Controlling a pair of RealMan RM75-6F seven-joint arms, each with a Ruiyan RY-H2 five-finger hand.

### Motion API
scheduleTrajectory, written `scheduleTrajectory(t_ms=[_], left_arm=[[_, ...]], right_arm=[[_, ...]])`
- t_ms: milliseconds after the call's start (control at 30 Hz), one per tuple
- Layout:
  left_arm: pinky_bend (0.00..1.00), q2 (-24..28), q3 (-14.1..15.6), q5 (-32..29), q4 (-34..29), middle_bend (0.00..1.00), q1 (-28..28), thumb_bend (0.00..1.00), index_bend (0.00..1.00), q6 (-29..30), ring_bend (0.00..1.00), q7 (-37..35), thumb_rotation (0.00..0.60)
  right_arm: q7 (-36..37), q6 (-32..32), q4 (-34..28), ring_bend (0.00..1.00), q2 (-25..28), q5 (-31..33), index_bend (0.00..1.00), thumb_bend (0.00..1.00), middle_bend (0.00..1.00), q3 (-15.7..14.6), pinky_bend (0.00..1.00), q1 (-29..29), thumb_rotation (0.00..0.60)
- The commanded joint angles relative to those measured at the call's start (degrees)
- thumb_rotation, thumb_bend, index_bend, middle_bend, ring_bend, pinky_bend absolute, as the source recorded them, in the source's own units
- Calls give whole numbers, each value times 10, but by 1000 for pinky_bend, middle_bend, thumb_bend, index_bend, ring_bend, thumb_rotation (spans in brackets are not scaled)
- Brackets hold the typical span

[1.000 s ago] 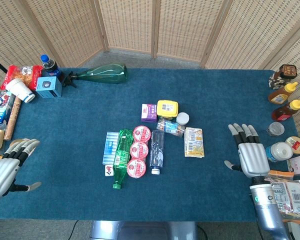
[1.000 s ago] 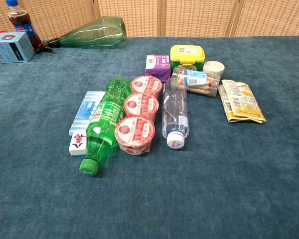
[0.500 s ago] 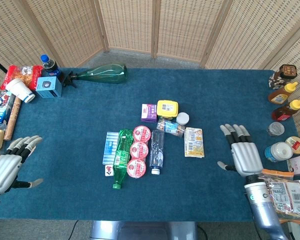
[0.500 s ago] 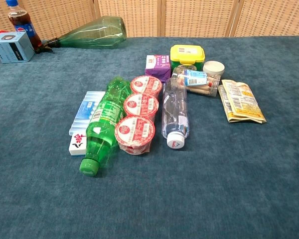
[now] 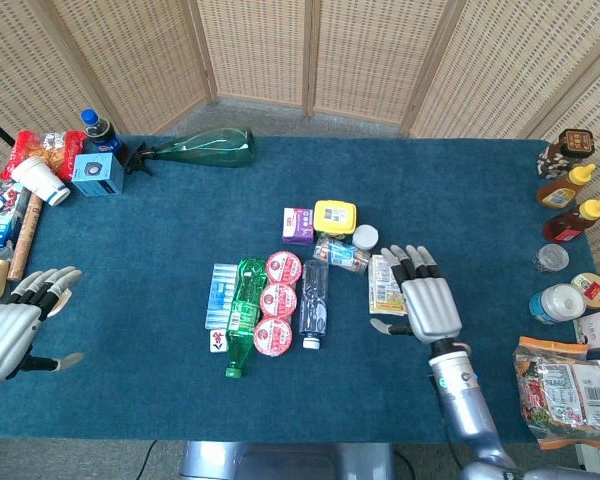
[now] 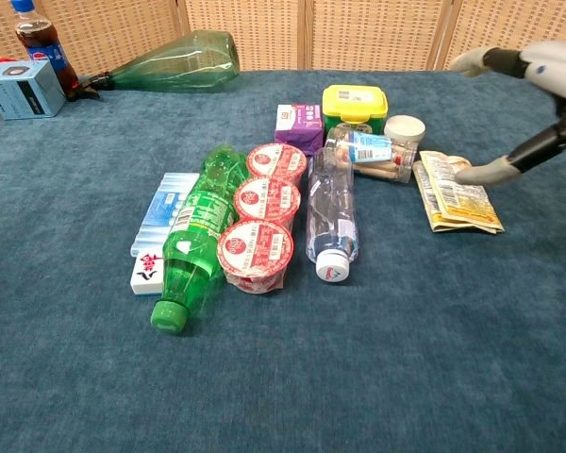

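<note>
- yellow snack packets (image 5: 387, 284) lie flat on the blue surface (image 5: 160, 240), at the right edge of the central cluster of goods; in the chest view they show as two overlapping sachets (image 6: 456, 192).
- right hand (image 5: 427, 305) hovers over the right side of the packets, palm down, fingers (image 5: 408, 262) spread and holding nothing; in the chest view one fingertip (image 6: 476, 173) sits at the packets' right edge, contact cannot be confirmed.
- judgement: the splayed, flat posture suits a thin item that offers no height to wrap around.
- just left of the packets: a small clear jar with a blue label (image 5: 342, 254) on its side, a white round lid (image 5: 365, 237) and a yellow tub (image 5: 335, 216), with a purple carton (image 5: 298, 225) beside it.
- further left: a clear water bottle (image 5: 314, 303) on its side, a column of three red-lidded cups (image 5: 278, 303), a green bottle (image 5: 243, 314) on its side, a pale blue pack (image 5: 221, 295) and a small white tile (image 5: 216, 342). items are packed side by side, likely as a staged set.
- left hand (image 5: 12, 325) hovers over the far left edge of the surface, fingers apart, empty, well apart from the cluster.
- perimeter: a green glass bottle (image 5: 202, 149) on its side and a blue box (image 5: 92, 174) at the far left; sauce bottles (image 5: 570, 190) along the right edge.
</note>
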Motion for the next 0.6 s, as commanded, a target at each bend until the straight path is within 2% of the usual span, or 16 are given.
scheduleTrajectory(t_ms=[33, 400, 600], left_arm=[[0, -1, 0, -2, 3, 0, -1, 0, 0, -2, 0, -2, 600], [0, -4, -2, 1, 7, 0, -5, 0, 0, -3, 0, -4, 600], [0, -1, -1, 4, 6, 0, -2, 0, 0, 3, 0, -6, 600]], right_arm=[[-43, 4, 13, 0, -31, 46, 0, 0, 0, 14, 0, 21, 444], [-124, 42, 53, 0, -97, 125, 0, 0, 0, 32, 0, 55, 426], [-153, 39, 38, 0, -90, 165, 0, 0, 0, 33, 0, 66, 415]])
